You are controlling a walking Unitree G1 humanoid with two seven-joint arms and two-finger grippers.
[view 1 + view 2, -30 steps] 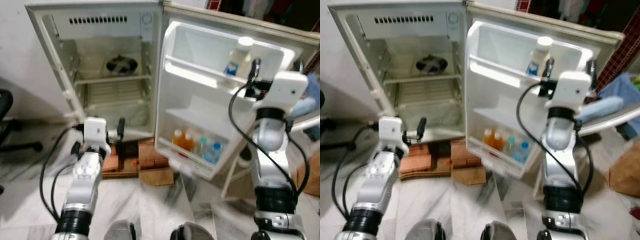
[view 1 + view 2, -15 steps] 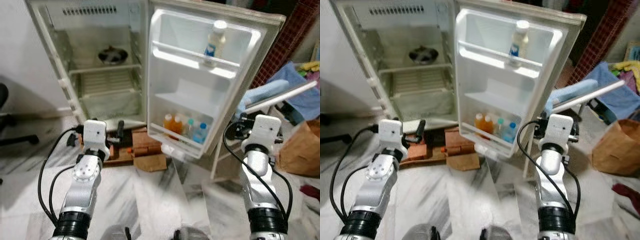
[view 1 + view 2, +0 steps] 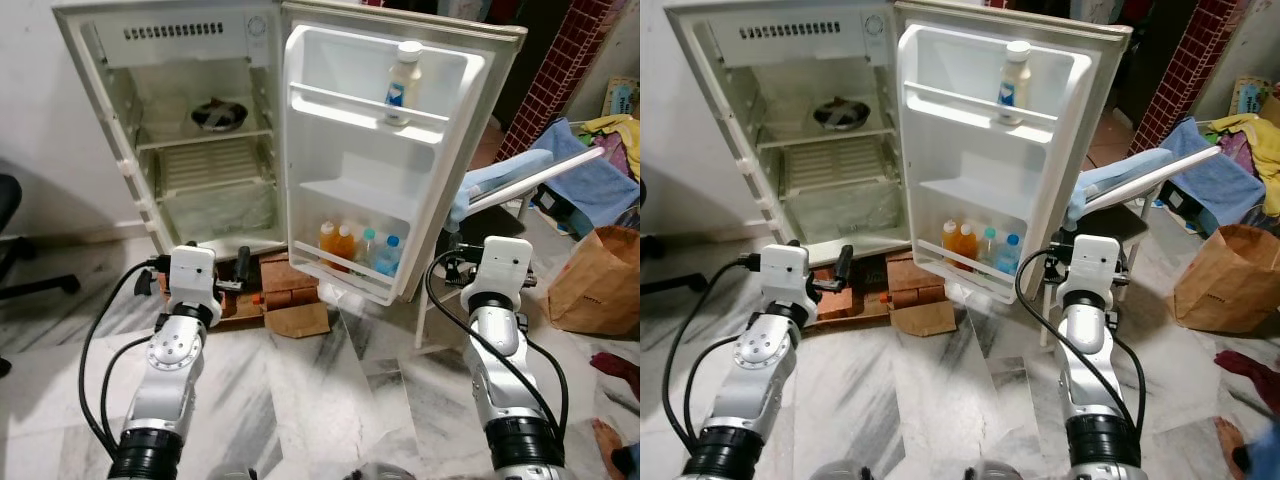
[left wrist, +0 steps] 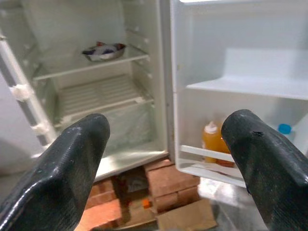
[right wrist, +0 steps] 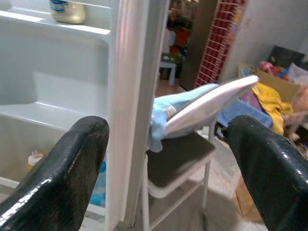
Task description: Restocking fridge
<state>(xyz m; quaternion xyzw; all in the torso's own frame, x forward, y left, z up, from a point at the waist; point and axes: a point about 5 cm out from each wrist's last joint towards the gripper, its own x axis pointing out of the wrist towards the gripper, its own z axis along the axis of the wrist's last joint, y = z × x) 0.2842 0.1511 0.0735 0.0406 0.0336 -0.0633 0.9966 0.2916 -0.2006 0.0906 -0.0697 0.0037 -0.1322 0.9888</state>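
With both tools spread wide and empty, the left tool (image 4: 163, 159) hanging low before the fridge (image 3: 200, 140) and the right tool (image 5: 168, 163) just beside the edge of the open door (image 3: 385, 150), the robot seems to stand between deliveries, nothing in hand to stock. Outward from the tools, a white bottle (image 3: 403, 80) stands on the door's upper shelf, orange and blue-capped bottles (image 3: 358, 245) sit in the lower door rack, and a dish (image 3: 218, 115) rests on the inner shelf. The next move likely calls for turning to fetch another item, perhaps from the paper bag (image 3: 595, 280) on the floor.
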